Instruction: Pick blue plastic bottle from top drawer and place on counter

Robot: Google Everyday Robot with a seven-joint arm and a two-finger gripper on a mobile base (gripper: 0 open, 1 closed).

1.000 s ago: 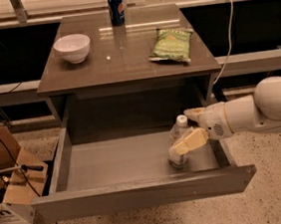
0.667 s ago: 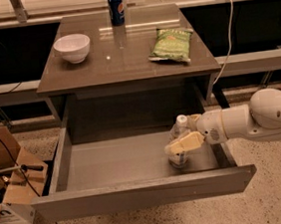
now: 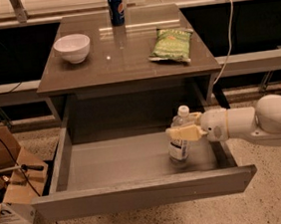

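In the camera view, the jaws have come up and levelled out over the last second. A second ago the near jaw slanted down across the lower body of the blue plastic bottle; now it lies flat across the bottle's shoulder, just under the white cap, with the far jaw showing behind the neck. The cap also sits a little higher in the view than before, but the jaws are still closing on the bottle. Whether the base has left the floor of the top drawer cannot be told. The bottle stands upright between the jaws, its body below them, in the right part of the open drawer. The arm reaches in from the right, nearly horizontal, over the drawer's right wall, with the wrist pointing left. The tabletop lies above and beyond the jaws, so the bottle must rise clear of its front edge. The green bag sits straight beyond them, and the white bowl and dark can are further left.
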